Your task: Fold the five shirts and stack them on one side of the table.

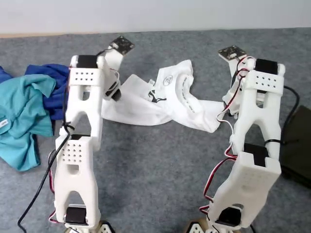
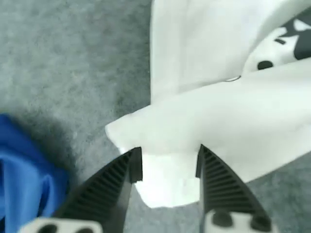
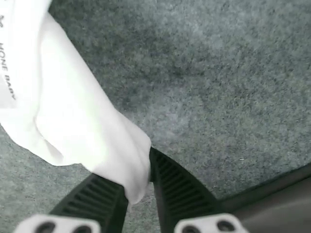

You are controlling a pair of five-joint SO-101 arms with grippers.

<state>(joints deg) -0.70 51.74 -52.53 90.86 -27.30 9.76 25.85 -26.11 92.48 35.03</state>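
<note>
Two robot arms worked a white shirt (image 1: 160,104) spread across the grey table (image 1: 155,170). The right gripper (image 3: 141,170) was clenched on one end of the shirt, cloth pinched between its jaws and trailing away from its tips. The left gripper (image 2: 167,162) stood released, jaws apart, with the shirt's opposite corner lying between them and the rest of the garment spreading beyond. A blue shirt (image 1: 51,77) lay crumpled just beside the left gripper, a teal shirt (image 1: 22,111) heaped against its far side.
</note>
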